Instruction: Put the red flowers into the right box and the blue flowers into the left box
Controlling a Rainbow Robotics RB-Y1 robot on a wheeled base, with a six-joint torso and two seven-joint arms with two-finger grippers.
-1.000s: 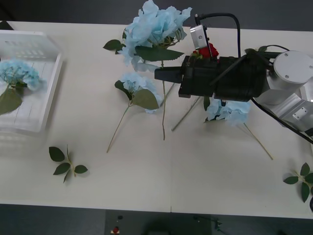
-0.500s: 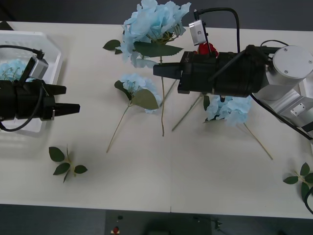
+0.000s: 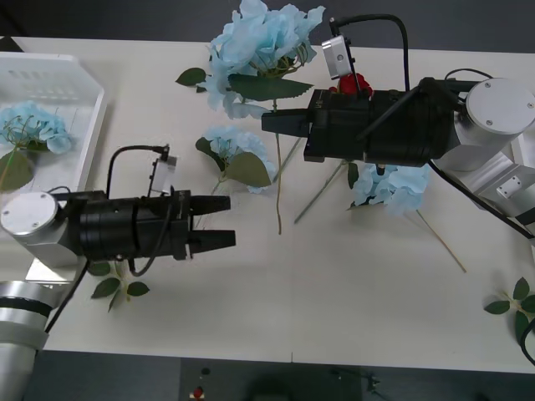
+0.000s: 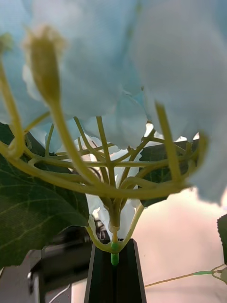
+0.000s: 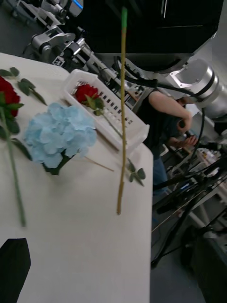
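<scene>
Pale blue petals crowd the upper middle of the front view, where our right hand (image 3: 269, 124) is clamped on the stem of a big blue flower (image 3: 263, 42), holding it lifted with the stem hanging straight down. In the right wrist view we see the black fingers (image 4: 115, 272) pinched together on the green stalk just under the spray of thin branching stemlets, papery petals billowing above.

Our left hand (image 3: 219, 225) sits low in the left half of the frame, its fingers apart, empty and pointing toward the middle of the table (image 3: 334, 301).

We read this as the handover step: that head belongs in the left box (image 3: 90, 125), the slotted white plastic basket at the far left, where one blue bloom (image 3: 33, 127) already lies. To carry it there well we'd keep the grip firm near the head, lift high enough that the long dangling stem clears the other blue flowers (image 3: 230, 142) lying flat below, and lower it over the rim before letting go. The handover needs the left hand closing on bare stem, not leaf.

Deep red shows too: a rose (image 3: 353, 84) peeks behind the right arm, and in the left wrist view another rose (image 5: 86, 92) rests in the right box (image 5: 135, 130).
</scene>
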